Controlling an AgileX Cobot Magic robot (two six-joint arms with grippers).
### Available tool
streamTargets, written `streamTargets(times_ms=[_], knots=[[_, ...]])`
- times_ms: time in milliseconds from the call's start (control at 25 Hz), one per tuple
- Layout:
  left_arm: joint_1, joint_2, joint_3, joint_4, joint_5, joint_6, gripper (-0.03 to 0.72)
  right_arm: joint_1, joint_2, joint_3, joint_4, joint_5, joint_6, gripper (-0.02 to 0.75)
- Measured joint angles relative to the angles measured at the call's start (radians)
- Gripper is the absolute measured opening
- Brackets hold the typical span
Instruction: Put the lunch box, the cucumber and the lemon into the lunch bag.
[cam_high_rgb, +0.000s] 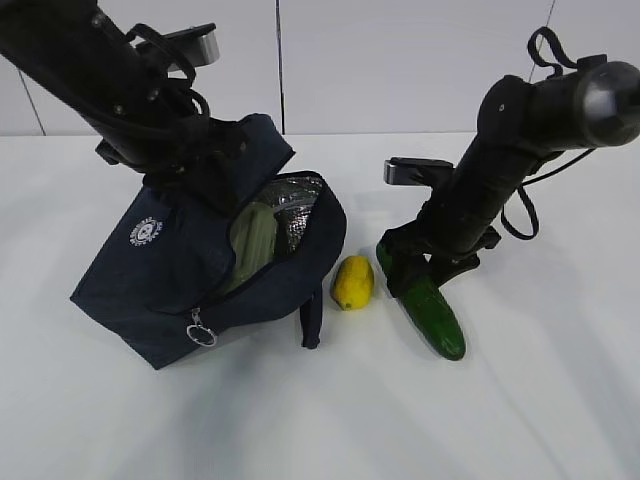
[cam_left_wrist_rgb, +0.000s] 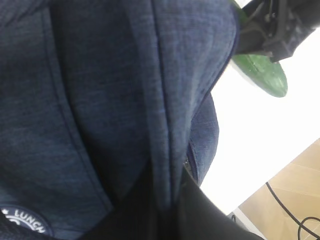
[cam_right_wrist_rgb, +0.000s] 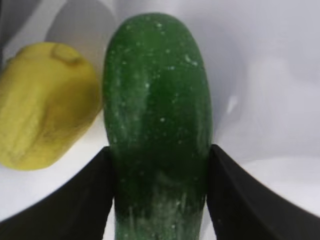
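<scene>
bag (cam_high_rgb: 180, 270) was tipped, mouth to 3 o'clock, by left tool (cam_left_wrist_rgb: 165, 200) clamped on its fabric | box (cam_high_rgb: 255, 240) inside | cucumber (cam_high_rgb: 425, 305) between right tool's open fingers for lifting | lemon (cam_high_rgb: 353, 282) left on counter (cam_high_rgb: 520, 400) at cucumber's 9 o'clock

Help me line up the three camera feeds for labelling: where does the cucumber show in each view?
Exterior view: the cucumber lies right of centre on the table, its far end between the right gripper's fingers.
Left wrist view: only one end shows, top right, past the lunch bag.
Right wrist view: it fills the centre, between the fingers.
Shared landmark: the right gripper around the cucumber, which shows in all three.
</scene>
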Motion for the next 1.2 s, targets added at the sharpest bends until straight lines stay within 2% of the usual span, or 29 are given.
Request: streamTargets(times_ms=[160, 400, 680, 760, 1080, 1200], knots=[[0.0, 0.0, 0.0, 0.0, 0.0, 0.0, 0.003, 0.002, 0.008, -0.002, 0.006, -0.002, 0.001, 0.43], [0.0, 0.0, 0.0, 0.001, 0.003, 0.0, 0.003, 0.003, 0.01, -0.017, 0.008, 0.019, 0.002, 0.33], [0.0, 0.0, 0.0, 0.001, 0.005, 0.0, 0.003, -0.025, -0.028, -0.118, 0.048, 0.112, 0.016, 0.315], [0.0, 0.0, 0.0, 0.002, 0.005, 0.0, 0.003, -0.041, -0.055, -0.137, 0.101, 0.14, -0.013, 0.315], [0.0, 0.0, 0.0, 0.004, 0.007, 0.0, 0.003, -0.057, -0.071, -0.143, 0.464, 0.235, -0.212, 0.315], [0.0, 0.0, 0.0, -0.005, 0.007, 0.0, 0.003, -0.057, -0.057, -0.143, 0.553, 0.261, -0.245, 0.314]])
